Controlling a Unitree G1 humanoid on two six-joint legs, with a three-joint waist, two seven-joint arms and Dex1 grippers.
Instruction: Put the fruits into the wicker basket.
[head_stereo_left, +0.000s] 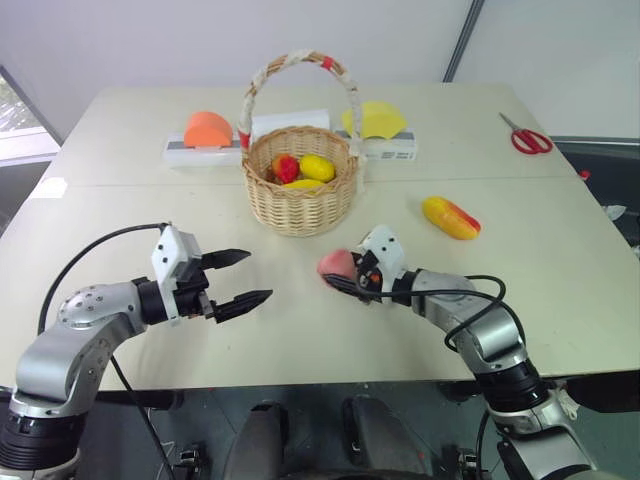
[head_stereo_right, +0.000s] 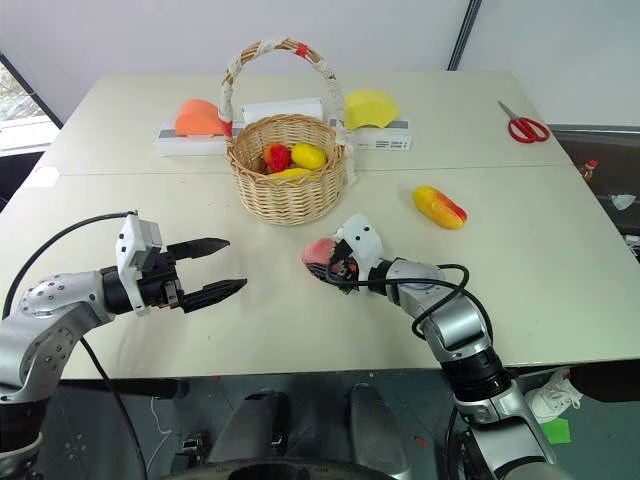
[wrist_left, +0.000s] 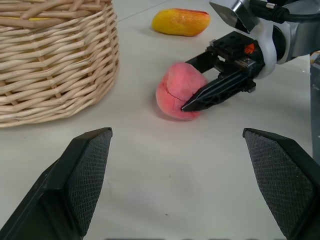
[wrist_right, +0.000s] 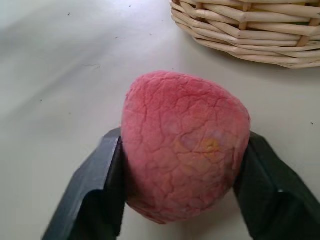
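Observation:
The wicker basket (head_stereo_left: 300, 205) stands at the table's middle, toward the far side. Inside it lie a yellow lemon (head_stereo_left: 317, 167) and a red fruit (head_stereo_left: 287, 168). In front of the basket a pink peach (wrist_right: 185, 145) rests on the table. My right gripper (head_stereo_left: 338, 275) is shut on the peach, with one black finger pressed to each side. A yellow-and-red mango (head_stereo_left: 451, 217) lies on the table to the right of the basket. My left gripper (head_stereo_left: 258, 276) hovers open and empty to the left of the peach, pointing toward it.
An orange dome (head_stereo_left: 207, 130) and a yellow dome (head_stereo_left: 375, 118) sit on white blocks (head_stereo_left: 290, 122) behind the basket. Red scissors (head_stereo_left: 527, 137) lie at the far right. The table's front edge runs just below both arms.

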